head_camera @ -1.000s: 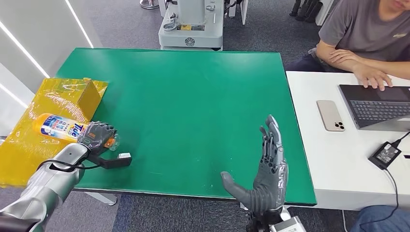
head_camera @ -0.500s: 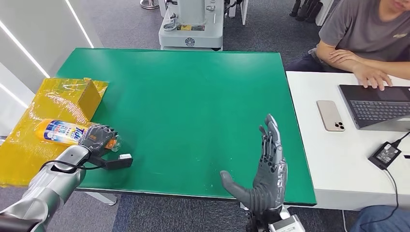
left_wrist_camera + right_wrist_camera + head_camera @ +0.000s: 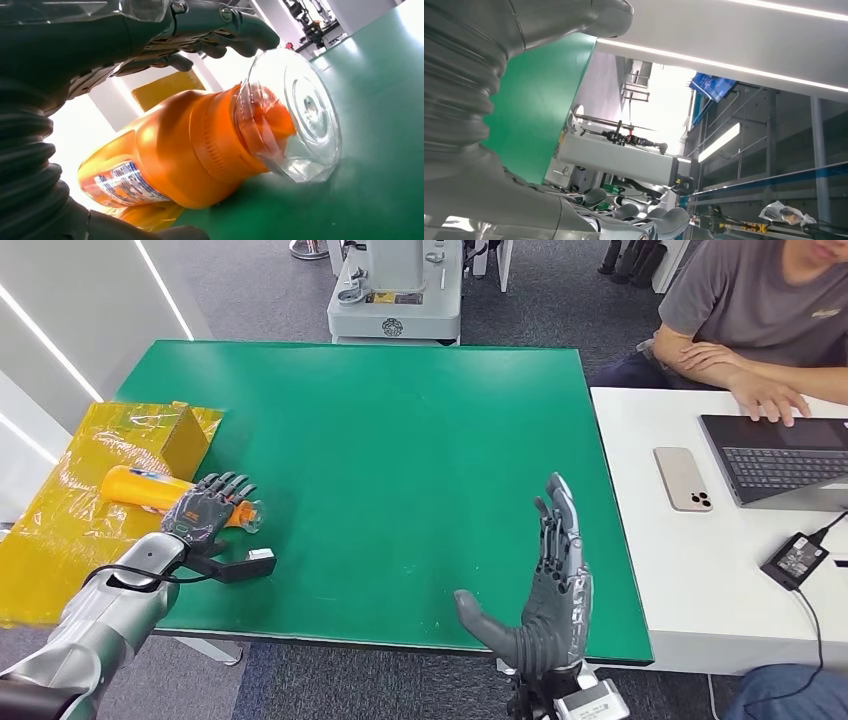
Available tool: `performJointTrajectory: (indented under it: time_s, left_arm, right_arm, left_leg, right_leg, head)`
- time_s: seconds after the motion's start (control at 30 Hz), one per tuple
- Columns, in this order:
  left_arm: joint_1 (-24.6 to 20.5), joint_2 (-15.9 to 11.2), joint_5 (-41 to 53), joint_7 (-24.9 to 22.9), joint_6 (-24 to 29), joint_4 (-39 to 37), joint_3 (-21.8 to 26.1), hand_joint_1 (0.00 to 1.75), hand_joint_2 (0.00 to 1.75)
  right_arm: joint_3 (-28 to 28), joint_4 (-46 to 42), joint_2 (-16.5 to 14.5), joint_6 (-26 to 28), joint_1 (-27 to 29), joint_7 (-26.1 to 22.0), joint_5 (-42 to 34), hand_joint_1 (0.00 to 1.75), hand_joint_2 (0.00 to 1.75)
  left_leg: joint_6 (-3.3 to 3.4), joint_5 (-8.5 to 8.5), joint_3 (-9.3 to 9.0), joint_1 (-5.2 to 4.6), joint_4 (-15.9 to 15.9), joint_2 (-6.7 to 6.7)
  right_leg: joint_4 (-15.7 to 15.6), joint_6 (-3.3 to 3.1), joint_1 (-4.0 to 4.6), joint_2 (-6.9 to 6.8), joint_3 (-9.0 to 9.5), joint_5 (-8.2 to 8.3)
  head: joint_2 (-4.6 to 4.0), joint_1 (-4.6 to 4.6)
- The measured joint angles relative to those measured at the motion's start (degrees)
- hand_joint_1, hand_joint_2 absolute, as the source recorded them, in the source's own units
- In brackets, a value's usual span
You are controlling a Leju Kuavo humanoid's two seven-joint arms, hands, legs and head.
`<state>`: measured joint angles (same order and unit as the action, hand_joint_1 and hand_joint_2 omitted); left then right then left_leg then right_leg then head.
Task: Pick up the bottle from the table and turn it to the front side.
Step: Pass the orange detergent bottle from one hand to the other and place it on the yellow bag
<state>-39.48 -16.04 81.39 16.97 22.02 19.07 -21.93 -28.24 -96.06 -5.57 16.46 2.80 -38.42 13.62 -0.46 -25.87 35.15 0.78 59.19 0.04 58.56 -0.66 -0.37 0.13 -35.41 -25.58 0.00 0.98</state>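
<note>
Bottle point(image 3: 148, 487) rolled, under robot hand point(image 3: 206, 510)

— Left hand point(image 3: 205, 512)?
— Out at the near left, palm down, fingers point(image 3: 235, 35) spread and arched, gripping nothing.
— Right hand point(image 3: 545, 590)?
— Raised at the near right edge, upright, fingers straight and apart, thumb out to the left, holding nothing.

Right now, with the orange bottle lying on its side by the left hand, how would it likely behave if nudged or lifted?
The bottle lies on its rounded side, so it may roll. Its glossy plastic looks slippery. The clear cap seems rigid; the left hand hangs over it with fingers spread.
</note>
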Motion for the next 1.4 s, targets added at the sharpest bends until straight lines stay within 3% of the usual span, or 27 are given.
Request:
performJointTrajectory:
  time_s: [0.17,0.53,0.67,0.83,0.97,1.13,1.23,1.4]
  left_arm:
    - [0.11,-0.01,0.21,-0.15,2.33,0.01,0.00,0.00,1.75]
    - [0.04,-0.56,-1.36,1.64,13.32,0.32,1.87,0.00,1.75]
    - [1.35,-0.62,-6.50,8.65,16.90,6.01,5.54,0.00,1.75]
    - [6.17,0.04,-18.53,20.90,17.35,21.68,13.97,0.00,1.75]
    - [11.70,0.97,-38.78,22.75,14.75,36.60,15.52,0.00,1.75]
    - [15.94,3.74,-66.58,23.30,5.72,52.78,13.03,0.00,1.75]
    - [17.57,6.87,-75.63,23.50,0.15,59.18,12.06,0.00,1.75]
    - [18.87,10.77,-81.68,23.31,-4.75,64.00,11.46,0.00,1.75]
  right_arm:
    - [0.00,0.32,0.00,0.16,-0.16,0.00,-0.18,0.00,1.75]
    - [0.00,0.36,0.00,1.22,-0.08,-0.02,-0.21,0.00,1.75]
    - [0.07,0.35,0.00,1.93,0.41,-0.04,-0.17,0.00,1.75]
    - [0.27,0.30,0.00,1.48,1.47,0.01,0.01,0.00,1.75]
    - [0.46,0.19,-0.01,0.36,2.15,0.39,0.42,0.00,1.75]
    - [0.69,0.18,-0.03,-0.09,2.31,0.56,0.88,0.00,1.75]
    - [0.81,0.18,-0.04,0.05,2.30,0.63,0.87,0.00,1.75]
    - [1.01,0.18,-0.04,-0.07,2.30,0.79,0.76,0.00,1.75]
  left_leg:
    - [-0.01,0.01,0.00,0.00,0.00,0.00]
    - [-0.01,0.01,0.00,0.00,0.01,0.00]
    - [-0.01,0.01,0.01,0.00,0.01,-0.01]
    - [-0.07,-0.04,-0.02,-0.02,0.01,0.10]
    - [-0.08,-0.07,-0.01,-0.01,0.01,0.07]
    - [-0.07,-0.07,0.01,-0.02,0.01,0.01]
    - [-0.07,-0.07,0.00,-0.03,0.02,0.01]
    - [-0.07,-0.07,-0.01,-0.03,0.03,0.00]
  right_leg:
    - [0.01,0.00,0.00,0.00,0.00,0.00]
    - [0.01,0.00,0.00,0.00,-0.02,0.00]
    - [0.01,0.00,0.00,-0.01,-0.02,0.00]
    - [0.00,-0.01,-0.01,0.13,-0.04,-0.01]
    - [-0.02,-0.04,0.00,0.10,-0.06,-0.06]
    - [-0.05,-0.03,-0.01,0.00,-0.02,-0.07]
    - [-0.06,-0.03,-0.01,0.00,0.01,-0.06]
    - [-0.06,-0.04,-0.01,-0.02,0.01,-0.05]
  head:
    - [0.00,-0.01]
    - [0.00,-0.01]
    - [0.00,-0.01]
    - [0.00,0.00]
    - [0.00,-0.01]
    - [0.00,-0.01]
    - [0.00,-0.02]
    - [0.00,-0.01]
